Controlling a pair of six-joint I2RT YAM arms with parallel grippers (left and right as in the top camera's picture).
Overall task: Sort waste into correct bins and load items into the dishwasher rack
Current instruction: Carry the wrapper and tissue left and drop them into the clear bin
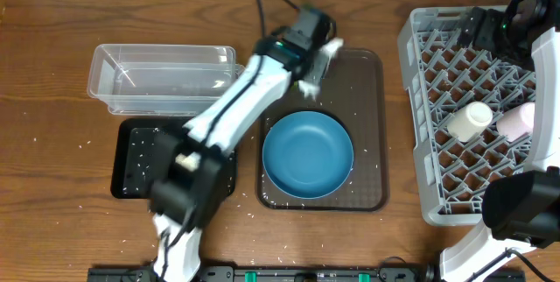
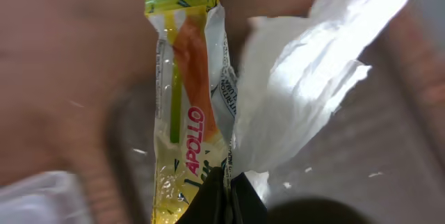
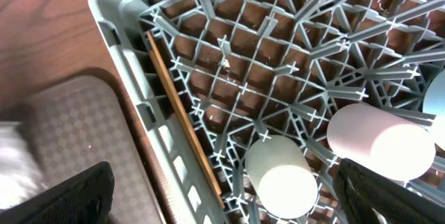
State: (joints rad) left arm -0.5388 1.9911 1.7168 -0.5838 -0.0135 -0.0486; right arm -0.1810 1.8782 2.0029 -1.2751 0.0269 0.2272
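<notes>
The wrapper (image 2: 188, 106) has the word APOLLO on it in red letters. The word runs lengthwise along the wrapper, near its lower end, on the yellow part. On the white side of the wrapper there are lines of tiny print, but they are too small and blurry to read.

Reaches diagonally forward with left arm, pinching snack wrapper (image 2: 184, 113) and tissue (image 2: 306, 78) in left hand (image 2: 228, 182); holds right hand (image 3: 222, 200) wide open.
</notes>
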